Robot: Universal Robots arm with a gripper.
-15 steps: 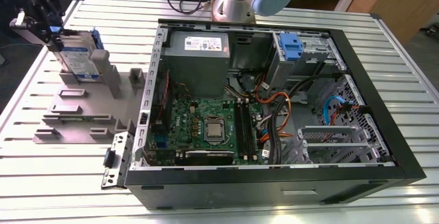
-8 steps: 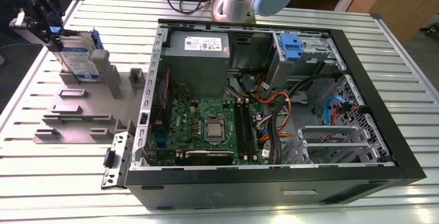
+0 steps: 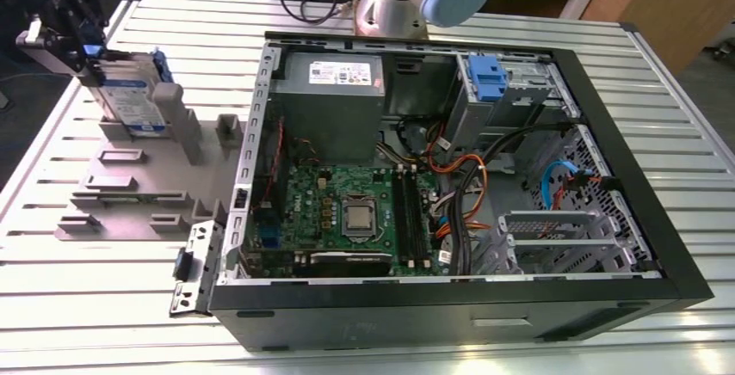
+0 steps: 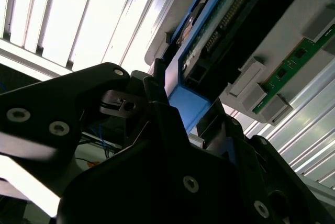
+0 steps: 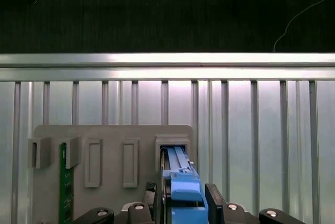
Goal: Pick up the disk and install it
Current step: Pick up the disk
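Note:
The disk (image 3: 129, 93) stands on edge in a slot of the grey holder plate (image 3: 126, 194), at the exterior view's left beside the open computer case. It is silver with a white-and-blue label and a blue carrier frame. My gripper (image 3: 71, 38) is over its upper end. In the first wrist view the blue frame of the disk (image 5: 181, 185) sits between the dark fingers (image 5: 213, 199) of my gripper (image 5: 181, 195), which are not yet closed on it. The second wrist view shows the same blue edge of the disk (image 4: 184, 103) between my gripper's open fingers, with the disk's circuit-board side beyond it.
The open computer case (image 3: 677, 280) lies on the slatted metal table (image 3: 69, 323). Inside are a grey power-supply box (image 3: 333, 78), a motherboard (image 3: 344, 212), loose cables (image 3: 460, 177) and a metal drive bay with a blue latch (image 3: 487, 78). A green memory stick (image 5: 64, 192) stands in the holder plate.

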